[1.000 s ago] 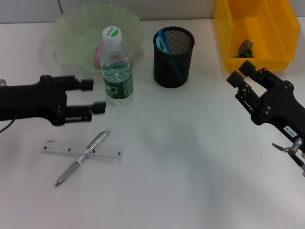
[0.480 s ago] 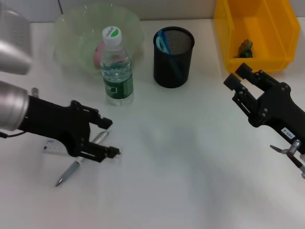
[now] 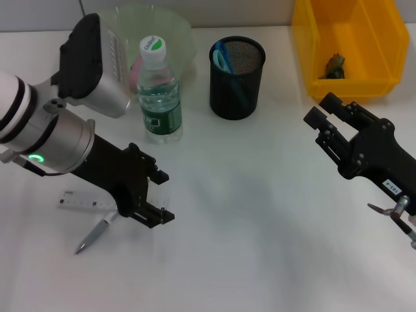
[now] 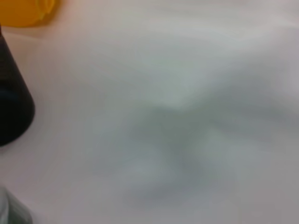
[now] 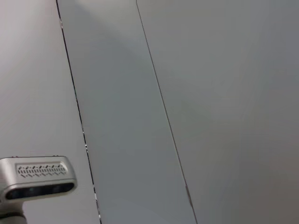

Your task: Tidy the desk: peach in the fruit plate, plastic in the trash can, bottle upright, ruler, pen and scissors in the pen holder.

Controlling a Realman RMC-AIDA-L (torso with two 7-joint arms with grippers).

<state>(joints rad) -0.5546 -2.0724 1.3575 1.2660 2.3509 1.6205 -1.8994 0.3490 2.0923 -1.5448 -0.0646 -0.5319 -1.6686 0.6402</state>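
My left gripper is open, low over the right end of the clear ruler and the upper half of the silver pen, which it hides. The pen lies across the ruler. The water bottle stands upright in front of the green fruit plate, where the pink peach lies. Blue scissors stick out of the black mesh pen holder. A crumpled piece of plastic rests in the yellow trash can. My right gripper hovers open at the right, holding nothing.
The left wrist view shows bare white desk with the pen holder and a corner of the yellow trash can at its border. The right wrist view faces a grey wall. White desk stretches between the two arms.
My left arm has swung from beside the bottle down toward the near side, and its open gripper now covers the pen and ruler crossing. The right gripper has barely shifted.
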